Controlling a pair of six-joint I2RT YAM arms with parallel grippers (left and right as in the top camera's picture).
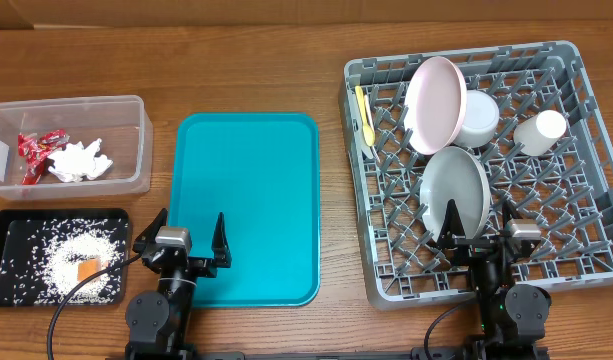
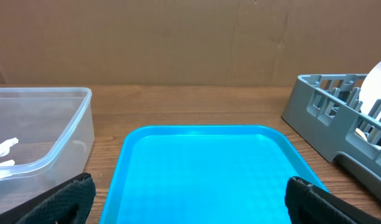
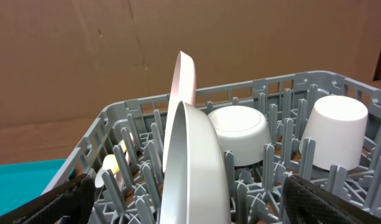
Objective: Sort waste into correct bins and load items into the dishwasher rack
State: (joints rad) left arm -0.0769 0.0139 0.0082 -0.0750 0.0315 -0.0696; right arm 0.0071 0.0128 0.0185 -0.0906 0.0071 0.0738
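Observation:
The grey dishwasher rack (image 1: 586, 160) holds the pale pink plate (image 1: 435, 103), the grey-green plate (image 1: 456, 190), a small white bowl (image 1: 480, 120), a white cup (image 1: 540, 131) and a yellow spoon (image 1: 365, 113). My right gripper (image 1: 478, 222) stands open over the rack's near edge, its jaws either side of the grey-green plate (image 3: 196, 168) without touching it. My left gripper (image 1: 186, 233) is open and empty over the near end of the teal tray (image 1: 251, 160). The clear tub (image 1: 121, 110) holds red wrappers (image 1: 34, 150) and white tissue (image 1: 81, 160). The black tray (image 1: 1, 250) holds rice (image 1: 61, 250) and an orange cube (image 1: 90, 270).
The teal tray (image 2: 202, 174) lies flat between the bins and the rack. In the left wrist view the clear tub (image 2: 59, 124) is on the left and the rack's corner (image 2: 321, 118) on the right. A cardboard wall backs the table.

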